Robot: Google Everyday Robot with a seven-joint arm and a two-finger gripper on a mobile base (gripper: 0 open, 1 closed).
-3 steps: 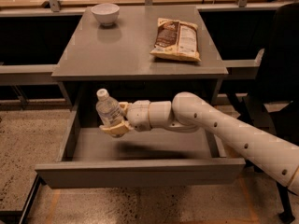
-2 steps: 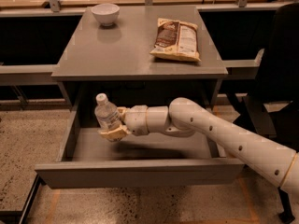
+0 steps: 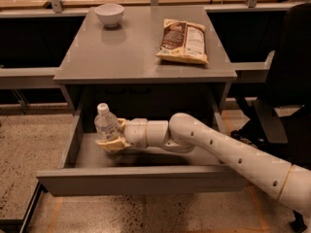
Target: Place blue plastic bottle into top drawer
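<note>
The blue plastic bottle (image 3: 106, 124), clear with a white cap, stands upright inside the open top drawer (image 3: 141, 178) at its left side. My gripper (image 3: 112, 139) reaches in from the right on a white arm and is opening at the bottle's lower body. The bottle's base is at or just above the drawer floor; I cannot tell if it touches. The drawer is pulled out wide below the grey desk top.
On the desk top (image 3: 131, 57) a white bowl (image 3: 109, 14) sits at the back left and a snack bag (image 3: 184, 41) lies at the right. A dark office chair (image 3: 286, 91) stands to the right of the desk. Speckled floor lies in front.
The gripper with the bottle has moved left and down, deeper into the drawer's left side.
</note>
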